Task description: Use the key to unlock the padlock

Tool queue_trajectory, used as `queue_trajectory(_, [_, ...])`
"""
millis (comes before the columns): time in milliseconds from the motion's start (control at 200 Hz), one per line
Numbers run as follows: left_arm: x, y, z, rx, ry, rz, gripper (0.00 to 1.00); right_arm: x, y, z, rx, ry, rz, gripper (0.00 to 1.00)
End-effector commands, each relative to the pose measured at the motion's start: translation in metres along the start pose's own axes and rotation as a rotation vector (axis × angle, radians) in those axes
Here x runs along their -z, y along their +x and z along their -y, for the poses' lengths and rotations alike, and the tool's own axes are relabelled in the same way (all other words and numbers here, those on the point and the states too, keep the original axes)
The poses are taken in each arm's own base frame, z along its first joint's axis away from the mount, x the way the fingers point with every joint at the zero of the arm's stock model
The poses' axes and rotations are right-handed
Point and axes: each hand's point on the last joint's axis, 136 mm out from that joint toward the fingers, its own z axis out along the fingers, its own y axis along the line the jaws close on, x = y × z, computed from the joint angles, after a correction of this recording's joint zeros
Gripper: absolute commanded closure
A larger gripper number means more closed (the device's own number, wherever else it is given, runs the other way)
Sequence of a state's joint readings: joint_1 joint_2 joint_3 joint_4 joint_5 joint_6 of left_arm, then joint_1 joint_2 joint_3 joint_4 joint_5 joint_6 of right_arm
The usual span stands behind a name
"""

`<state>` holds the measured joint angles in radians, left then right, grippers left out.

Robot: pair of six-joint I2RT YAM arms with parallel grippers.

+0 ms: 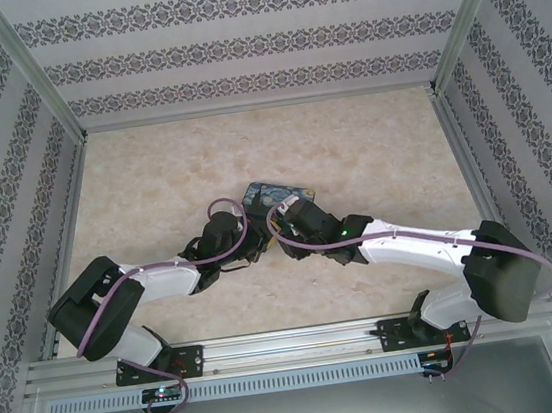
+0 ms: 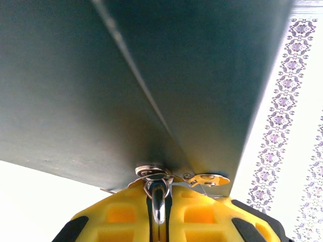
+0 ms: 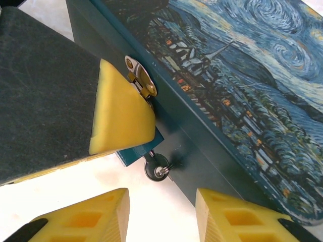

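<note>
You were at the step of taking hold of the key. Your left gripper point(image 2: 158, 195) was clamped shut on the small blue-bodied padlock point(image 3: 140, 152). Its thin silvery shackle point(image 2: 158, 209) ran up between the yellow fingers to the brass hasp point(image 3: 140, 79) on the dark teal side of the Starry Night printed box point(image 3: 242, 75). The small dark round-headed key point(image 3: 158, 169) sat just under the padlock's blue body, apparently seated in its lower end, though the joint was too small to confirm. Your right gripper point(image 3: 161, 199) held nothing; its yellow fingers stood parted, short of the key and not touching it. By my reading, the next move called for a short straight advance until the pads flanked the key head, then a close on it, then a twist of the wrist. Room was tight: the box wall lay just beside the key on one side, near one of your right gripper's fingers, and a left-gripper finger overhung it on the other. The free way in was low over the pale marbled table top point(image 1: 369, 145), with the patterned side walls point(image 1: 8, 159) well apart from both arms.
</note>
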<state>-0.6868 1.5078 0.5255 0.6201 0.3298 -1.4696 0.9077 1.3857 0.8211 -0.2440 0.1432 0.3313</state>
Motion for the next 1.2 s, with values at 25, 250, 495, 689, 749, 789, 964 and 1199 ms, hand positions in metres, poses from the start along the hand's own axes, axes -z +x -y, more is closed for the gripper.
queue_trajectory(25, [-0.001, 0.004, 0.018, -0.028, 0.042, -0.030, 1.00, -0.004, -0.012, -0.005, 0.044, 0.014, 0.018, 0.61])
queue_trajectory(250, [-0.003, 0.004, 0.015, -0.021, 0.041, -0.033, 1.00, -0.008, -0.015, -0.006, 0.088, 0.061, 0.017, 0.65])
queue_trajectory(495, [-0.004, 0.004, 0.013, -0.014, 0.041, -0.036, 1.00, -0.016, -0.017, 0.000, 0.147, 0.198, 0.019, 0.72])
queue_trajectory(689, [-0.004, 0.004, 0.012, -0.013, 0.038, -0.034, 1.00, -0.020, -0.011, 0.003, 0.180, 0.256, 0.005, 0.73])
queue_trajectory(749, [-0.004, 0.004, 0.012, -0.013, 0.038, -0.035, 1.00, -0.019, -0.010, 0.004, 0.180, 0.258, 0.006, 0.73])
queue_trajectory(789, [-0.004, 0.004, 0.012, -0.012, 0.038, -0.035, 1.00, -0.018, -0.008, 0.004, 0.182, 0.259, 0.004, 0.73])
queue_trajectory(964, [-0.004, 0.004, 0.012, -0.011, 0.041, -0.036, 1.00, -0.021, 0.002, 0.010, 0.189, 0.278, -0.013, 0.75])
queue_trajectory(1199, [-0.004, 0.004, 0.012, -0.011, 0.042, -0.033, 1.00, -0.026, -0.001, 0.012, 0.185, 0.302, -0.002, 0.90])
